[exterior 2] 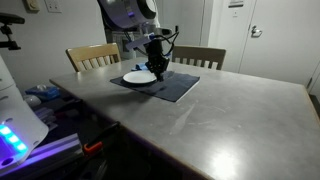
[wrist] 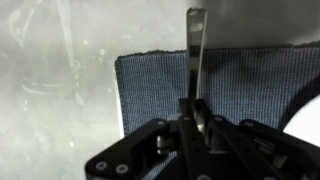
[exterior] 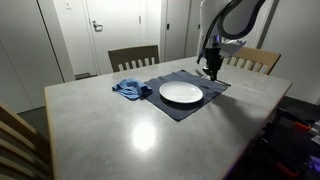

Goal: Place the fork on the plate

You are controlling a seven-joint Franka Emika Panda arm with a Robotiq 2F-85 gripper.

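Note:
A round white plate (exterior: 181, 93) lies on a dark grey placemat (exterior: 170, 108); both show in both exterior views, the plate (exterior 2: 138, 77) and the mat (exterior 2: 172, 88). My gripper (exterior: 211, 70) hangs over the mat's far right corner, beside the plate, and appears there too (exterior 2: 157, 70). In the wrist view the gripper (wrist: 193, 112) is shut on the thin grey metal fork (wrist: 195, 50), which sticks out forward over the mat's edge (wrist: 150, 85). A white sliver of the plate (wrist: 306, 115) shows at the right edge.
A crumpled blue cloth (exterior: 131, 90) lies on the table left of the mat. Wooden chairs (exterior: 134, 58) stand behind the grey table (exterior: 120, 130). Equipment with lit electronics (exterior 2: 20, 135) sits at the table's near side.

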